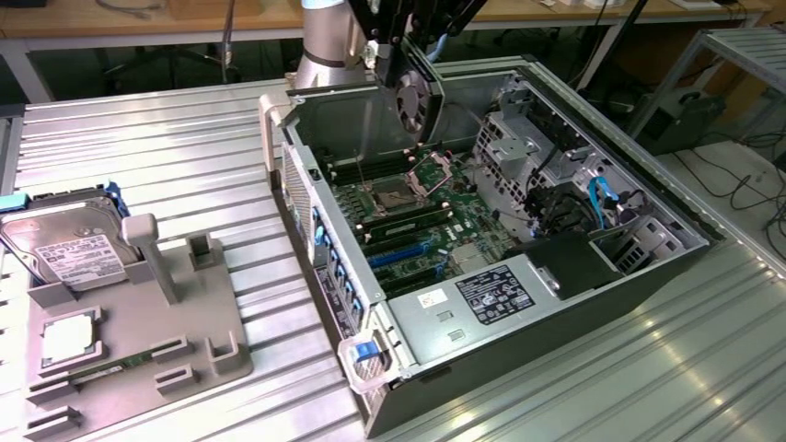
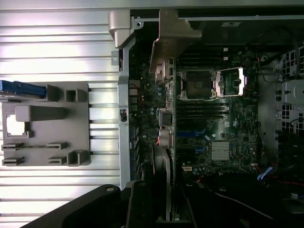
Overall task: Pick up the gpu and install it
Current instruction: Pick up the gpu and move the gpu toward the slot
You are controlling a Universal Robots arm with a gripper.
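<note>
The tool (image 1: 403,57) (image 2: 161,205) is clenched on the upper edge of the gpu (image 1: 418,101) (image 2: 167,142). The card hangs upright beneath it with its round fan showing in the exterior view. The gpu is above the open top of the case (image 1: 491,359), over the motherboard (image 1: 418,212) and not seated, while the gray tray (image 1: 147,313) and hard drive (image 1: 68,244) sit on the bench (image 1: 147,138) well apart, to the exterior view's left.
</note>
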